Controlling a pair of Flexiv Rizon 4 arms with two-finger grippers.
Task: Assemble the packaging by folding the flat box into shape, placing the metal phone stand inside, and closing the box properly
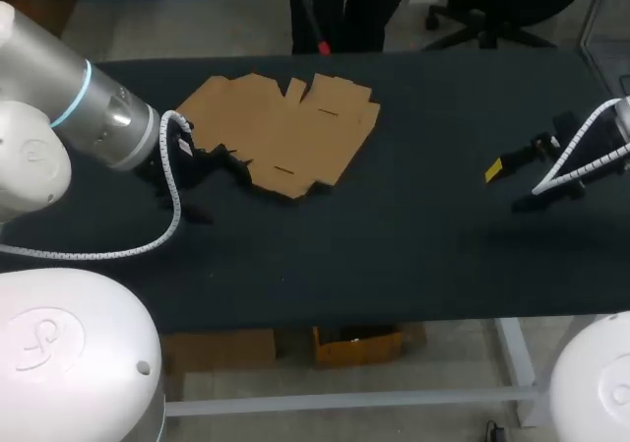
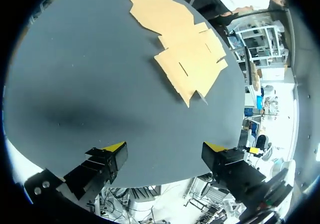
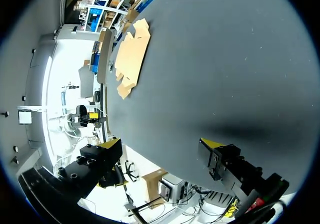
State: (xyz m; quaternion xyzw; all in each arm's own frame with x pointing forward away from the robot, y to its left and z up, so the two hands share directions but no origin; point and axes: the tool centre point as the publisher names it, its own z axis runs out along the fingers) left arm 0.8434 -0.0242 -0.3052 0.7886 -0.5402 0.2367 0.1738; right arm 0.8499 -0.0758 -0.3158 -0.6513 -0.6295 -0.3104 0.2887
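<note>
Item one, flat cardboard box (image 1: 285, 132): unfolded, lying flat on the black table (image 1: 413, 255) toward its far edge and left of the middle, flaps and slots showing along its outline. Item two, my left arm (image 1: 89, 117): comes in from the left side, a white coiled cable (image 1: 175, 196) looping off its wrist. Its left gripper (image 2: 165, 147) hangs just beside the box's near left edge. The fingers stand wide apart with only bare tabletop between them, and the box lies ahead of the yellow tips. Item three, my right arm (image 1: 591, 152): comes in from the right side over the table's right part. Its right gripper (image 3: 161, 144) is spread wide and holds nothing, with dark tabletop under it. It is well apart from the box, which lies far ahead of it near the table's edge
</note>
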